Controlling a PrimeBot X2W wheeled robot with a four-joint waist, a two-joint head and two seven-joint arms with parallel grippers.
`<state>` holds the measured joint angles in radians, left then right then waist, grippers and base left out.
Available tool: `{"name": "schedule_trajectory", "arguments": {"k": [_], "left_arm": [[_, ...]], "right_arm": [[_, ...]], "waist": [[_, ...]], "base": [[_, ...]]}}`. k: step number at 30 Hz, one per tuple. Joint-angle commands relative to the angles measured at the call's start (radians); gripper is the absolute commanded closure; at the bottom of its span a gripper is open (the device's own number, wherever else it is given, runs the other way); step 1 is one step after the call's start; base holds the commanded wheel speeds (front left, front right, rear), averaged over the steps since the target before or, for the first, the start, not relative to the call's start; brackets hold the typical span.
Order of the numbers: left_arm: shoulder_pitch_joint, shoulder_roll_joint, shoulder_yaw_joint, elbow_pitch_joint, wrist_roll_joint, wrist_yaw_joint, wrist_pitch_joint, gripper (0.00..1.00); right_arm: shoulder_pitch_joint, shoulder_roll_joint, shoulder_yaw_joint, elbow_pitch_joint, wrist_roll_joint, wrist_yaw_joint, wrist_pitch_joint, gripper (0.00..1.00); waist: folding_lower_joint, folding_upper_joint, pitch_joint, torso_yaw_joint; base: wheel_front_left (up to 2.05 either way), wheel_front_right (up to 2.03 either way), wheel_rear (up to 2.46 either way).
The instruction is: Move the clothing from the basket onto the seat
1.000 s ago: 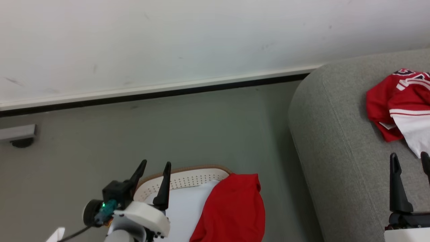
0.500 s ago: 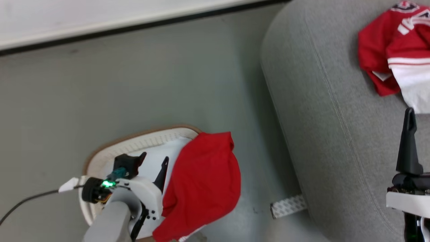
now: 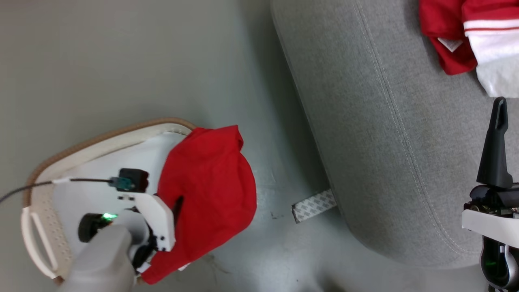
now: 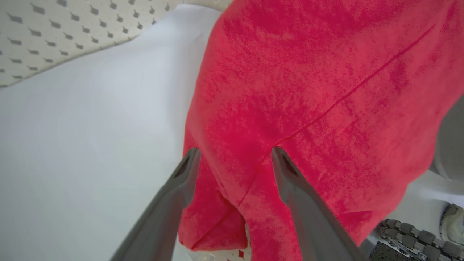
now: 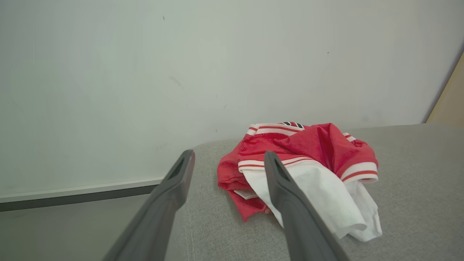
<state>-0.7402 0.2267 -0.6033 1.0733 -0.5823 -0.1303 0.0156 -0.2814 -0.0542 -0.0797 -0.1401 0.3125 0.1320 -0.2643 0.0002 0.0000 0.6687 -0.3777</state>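
A plain red piece of clothing (image 3: pixel 206 182) hangs over the right side of the basket (image 3: pixel 101 132), spilling past its tan rim. My left gripper (image 4: pixel 233 154) is down inside the basket. It is open, with both fingertips close over the red fabric (image 4: pixel 308 90) and nothing pinched between them. A second piece of clothing, red with white panels (image 3: pixel 466 36), lies crumpled on the grey seat (image 3: pixel 385 142). My right gripper (image 5: pixel 226 154) hovers open above the seat, short of that garment (image 5: pixel 301 163). One of its fingers (image 3: pixel 495 154) shows in the head view.
A pale liner sheet (image 3: pixel 97 174) covers the basket's bottom. A strip of white patterned tape (image 3: pixel 314 206) lies on the grey floor between basket and seat. A cable (image 3: pixel 32 185) runs left from my left wrist. A white wall (image 5: pixel 181 72) stands behind the seat.
The head camera has tilted down, so the wall has left the picture. My left gripper has dropped into the basket and moved up against the red garment, still open. The right gripper stays open.
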Motion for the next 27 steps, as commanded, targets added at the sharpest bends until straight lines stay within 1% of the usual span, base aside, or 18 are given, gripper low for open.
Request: {"name": "schedule_trajectory", "arguments": {"k": [1,4,5,7,11,16,17,18,23,27], "left_arm": [[-0.016,0.023,-0.003,-0.003,-0.027,0.001,0.015,0.00],[-0.030,0.059,-0.017,-0.002,-0.107,0.001,0.073,0.00],[-0.030,0.063,-0.027,-0.010,-0.132,0.001,0.093,0.00],[-0.027,0.073,-0.047,-0.040,-0.189,0.001,0.137,0.00],[-0.025,0.122,-0.108,-0.099,-0.282,0.001,0.218,0.00],[-0.037,0.170,-0.187,-0.153,-0.359,0.001,0.262,0.00],[-0.041,0.178,-0.200,-0.156,-0.364,0.001,0.263,0.70],[-0.045,0.188,-0.215,-0.159,-0.370,0.001,0.259,1.00],[-0.054,0.200,-0.278,-0.157,-0.414,0.001,0.240,1.00],[-0.045,0.193,-0.331,-0.154,-0.453,0.001,0.207,1.00]], "right_arm": [[-0.013,0.004,0.002,-0.007,0.011,-0.002,0.000,0.00],[-0.022,0.004,0.008,-0.007,0.037,-0.003,0.000,0.00],[-0.025,0.005,0.010,-0.007,0.045,-0.003,0.000,0.00],[-0.026,0.005,0.013,-0.007,0.061,-0.003,0.000,0.00],[-0.033,0.005,0.021,-0.003,0.085,-0.002,0.000,0.00],[-0.044,0.005,0.033,0.003,0.096,-0.002,0.000,0.00],[-0.045,0.005,0.034,0.004,0.098,-0.003,0.000,0.00],[-0.045,0.005,0.036,0.006,0.100,-0.003,0.000,0.00],[-0.046,0.005,0.035,0.014,0.094,-0.002,0.000,0.00],[-0.043,0.005,0.032,0.018,0.075,-0.002,0.000,0.00]], "waist": [[-0.0002,0.0000,0.041,-0.036],[-0.0002,0.0000,0.070,-0.054],[-0.0002,0.0000,0.077,-0.060],[-0.0002,0.0000,0.092,-0.069],[-0.0002,0.0000,0.117,-0.085],[-0.0002,0.0000,0.136,-0.101],[-0.0002,0.0000,0.138,-0.102],[-0.0002,0.0000,0.139,-0.104],[-0.0002,0.0000,0.130,-0.105],[-0.0002,0.0000,0.092,-0.096]], "base": [[0.00,0.00,0.00],[0.00,0.00,0.00],[0.00,0.00,0.00],[0.00,0.00,0.00],[0.00,0.00,0.00],[0.00,0.00,0.00],[0.00,0.00,0.00],[0.00,0.00,0.00],[0.00,0.00,0.00],[0.00,0.00,0.00]]}}
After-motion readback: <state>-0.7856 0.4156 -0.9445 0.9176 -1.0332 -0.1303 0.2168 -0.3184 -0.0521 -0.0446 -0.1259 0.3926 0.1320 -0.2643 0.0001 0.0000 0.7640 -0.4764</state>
